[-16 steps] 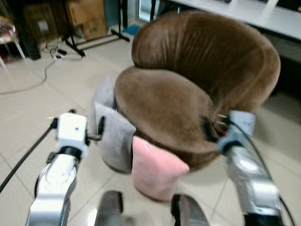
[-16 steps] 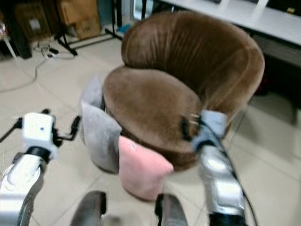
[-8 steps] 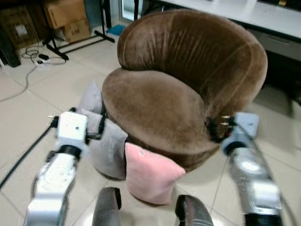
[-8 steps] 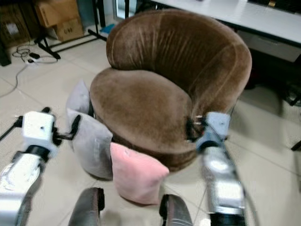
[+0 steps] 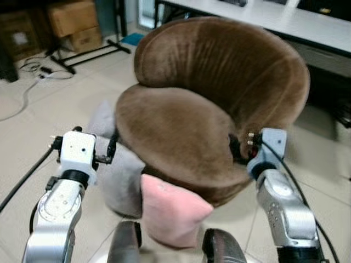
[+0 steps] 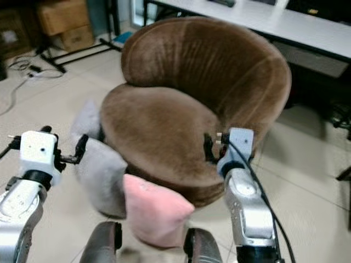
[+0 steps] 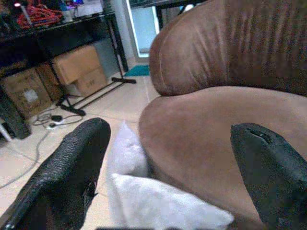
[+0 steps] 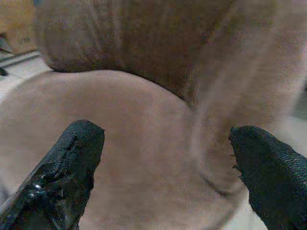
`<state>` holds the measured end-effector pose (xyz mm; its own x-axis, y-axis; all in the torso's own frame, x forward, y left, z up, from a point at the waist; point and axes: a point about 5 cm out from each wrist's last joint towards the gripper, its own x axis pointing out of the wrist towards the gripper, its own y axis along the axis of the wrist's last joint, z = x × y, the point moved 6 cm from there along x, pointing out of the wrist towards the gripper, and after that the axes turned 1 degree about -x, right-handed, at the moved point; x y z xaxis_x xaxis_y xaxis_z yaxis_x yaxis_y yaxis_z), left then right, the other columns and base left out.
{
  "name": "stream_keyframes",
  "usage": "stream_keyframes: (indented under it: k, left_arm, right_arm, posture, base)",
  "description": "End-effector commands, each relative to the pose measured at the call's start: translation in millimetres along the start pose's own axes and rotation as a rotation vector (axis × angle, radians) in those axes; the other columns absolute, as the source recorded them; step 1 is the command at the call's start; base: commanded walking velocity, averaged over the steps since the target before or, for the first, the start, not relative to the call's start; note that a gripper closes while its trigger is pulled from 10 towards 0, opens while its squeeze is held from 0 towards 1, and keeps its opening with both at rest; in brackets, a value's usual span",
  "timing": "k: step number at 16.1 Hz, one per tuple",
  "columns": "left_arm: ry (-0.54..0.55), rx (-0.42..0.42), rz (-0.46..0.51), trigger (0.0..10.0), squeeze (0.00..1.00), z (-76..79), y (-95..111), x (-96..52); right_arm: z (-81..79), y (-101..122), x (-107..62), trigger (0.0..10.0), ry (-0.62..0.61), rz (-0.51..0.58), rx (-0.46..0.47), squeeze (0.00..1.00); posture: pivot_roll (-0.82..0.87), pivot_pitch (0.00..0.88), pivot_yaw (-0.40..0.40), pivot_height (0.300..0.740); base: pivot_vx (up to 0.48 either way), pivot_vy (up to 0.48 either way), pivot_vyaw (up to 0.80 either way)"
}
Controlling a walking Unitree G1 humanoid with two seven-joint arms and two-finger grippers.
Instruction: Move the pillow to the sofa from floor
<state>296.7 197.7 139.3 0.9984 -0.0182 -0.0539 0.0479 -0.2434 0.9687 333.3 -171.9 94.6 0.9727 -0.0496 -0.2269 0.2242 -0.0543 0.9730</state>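
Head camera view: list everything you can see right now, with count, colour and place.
Sofa: 1, brown, round, straight ahead.
Pink pillow: 1, on the floor against the sofa's front.
Grey pillows: 2, on the floor left of the pink one, leaning on the sofa.
Boxes: 3, cardboard, far left.
Cable: 1, on the floor, far left.
Table: 1, white, behind the sofa.
Left gripper: open, raised beside the grey pillows.
Right gripper: open, raised over the sofa's seat.

Two silver forearms, glossy, rounded segments. White boxy wrist housing on the left arm point(image 5: 77, 156), pale blue-grey housing on the right arm point(image 5: 267, 147). Black cable trails from each wrist. Left tool point(image 7: 168, 177) and right tool point(image 8: 165, 177): black, textured, blunt-tipped fingers, set wide.
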Motion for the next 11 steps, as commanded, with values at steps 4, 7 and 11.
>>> stream_keyframes:
  k: [4,7,11]
  left_arm:
    - [-0.034,-0.009,0.006,10.0,0.0,11.7,0.5,-1.3]
    - [-0.045,0.008,0.012,10.0,0.0,15.3,0.4,-3.1]
    - [-0.038,0.009,0.018,10.0,0.0,14.9,1.0,-3.3]
  right_arm:
    - [11.8,-1.6,-1.0,10.0,-0.027,-0.001,0.02,0.0]
    - [7.2,-5.6,-1.9,10.0,0.003,-0.019,0.057,0.0]
    - [3.3,-6.5,-3.9,10.0,0.029,-0.02,0.059,0.0]
  posture:
    - [0.14,0.0,-0.069,0.595]
    - [0.14,0.0,-0.072,0.585]
    - [0.14,0.0,-0.076,0.545]
  base:
    - [0.132,0.0,0.0]
    - [0.0,0.0,0.0]
    - [0.0,0.0,0.0]
